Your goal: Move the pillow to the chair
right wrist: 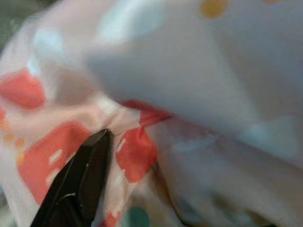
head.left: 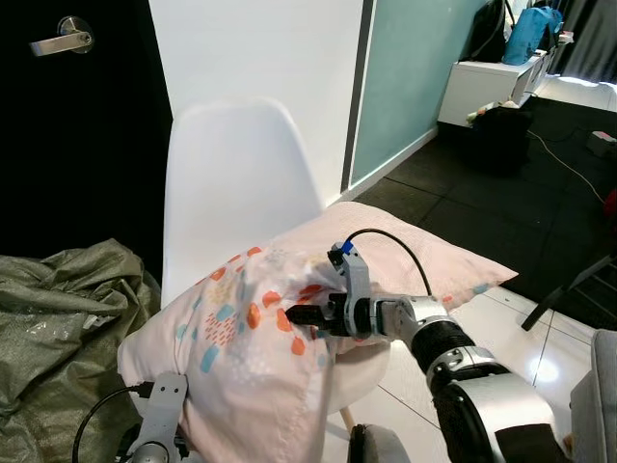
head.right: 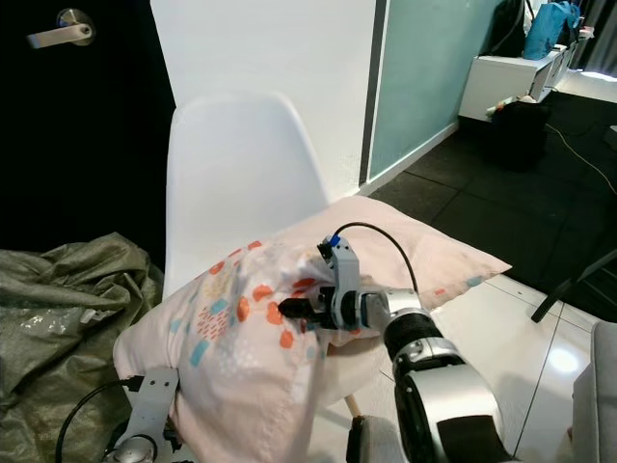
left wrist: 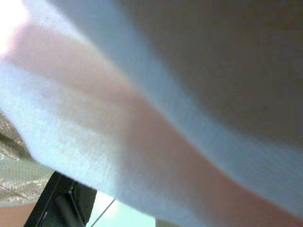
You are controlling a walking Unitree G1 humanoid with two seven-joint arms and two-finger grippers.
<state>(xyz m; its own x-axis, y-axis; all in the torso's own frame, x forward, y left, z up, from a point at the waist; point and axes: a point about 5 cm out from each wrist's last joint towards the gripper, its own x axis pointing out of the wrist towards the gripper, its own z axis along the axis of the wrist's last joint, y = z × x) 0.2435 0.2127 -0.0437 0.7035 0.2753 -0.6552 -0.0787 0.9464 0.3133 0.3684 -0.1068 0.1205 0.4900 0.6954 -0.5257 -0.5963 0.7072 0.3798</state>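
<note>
On the seat of the white chair (head.left: pixel 236 183), the pink pillow (head.left: pixel 386 251) with its orange and blue marks is lying, and it is hiding the seat almost completely; one corner is hanging out past the seat's edge toward the tiled floor (head.left: pixel 540 338).

The right gripper (head.left: pixel 301 314) is pressing into the patterned end of the pillow, its black fingers closed on a fold of the cloth. From the head views the tips are sinking into the fabric, so how much cloth is lying between them is hard to make out. In the right wrist view one black finger (right wrist: pixel 80 182) is lying against an orange patch, with the pillow bunching just ahead of it and blurring off on every side; the other finger is hidden.

The left gripper is reaching under the near, lower end of the pillow, where its silver wrist (head.left: pixel 159 410) and a black cable are showing at the frame's bottom edge. Its fingers are buried beneath the cloth, and whether they are apart or together I cannot tell. The left wrist view is giving little help: pale pink fabric is smearing across it, out of focus.

Beside the chair, a crumpled grey-green sack (head.left: pixel 58 328) is lying, partly cut off by the frame edge.
</note>
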